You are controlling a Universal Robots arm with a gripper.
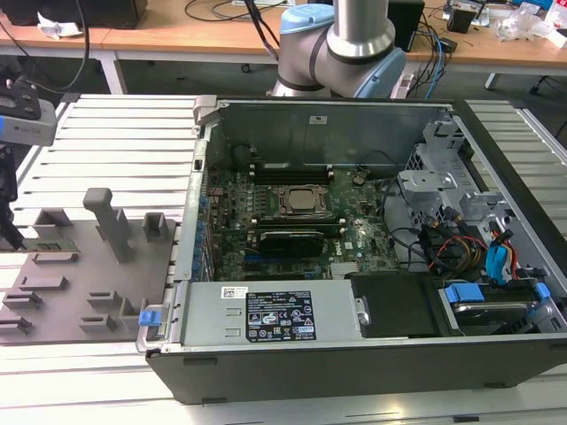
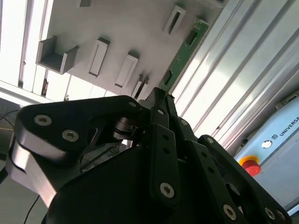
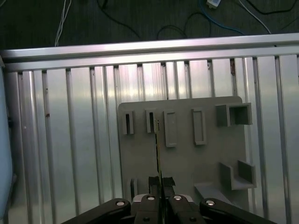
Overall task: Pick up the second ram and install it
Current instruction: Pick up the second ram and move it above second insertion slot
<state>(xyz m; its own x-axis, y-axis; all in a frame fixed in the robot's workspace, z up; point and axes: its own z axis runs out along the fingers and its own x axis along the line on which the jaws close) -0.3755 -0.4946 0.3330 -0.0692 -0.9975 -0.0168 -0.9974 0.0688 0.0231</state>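
In the exterior view, the grey tray [image 1: 97, 288] lies at 9 o'clock from the open computer case [image 1: 310, 133]. The second ram [image 1: 55, 245] is lifted off the tray, held in the gripper [image 1: 13, 237]. In both wrist views the black jaws are squeezed almost together, pinching one end of the thin green second ram [image 2: 184, 49] from both sides above the tray.
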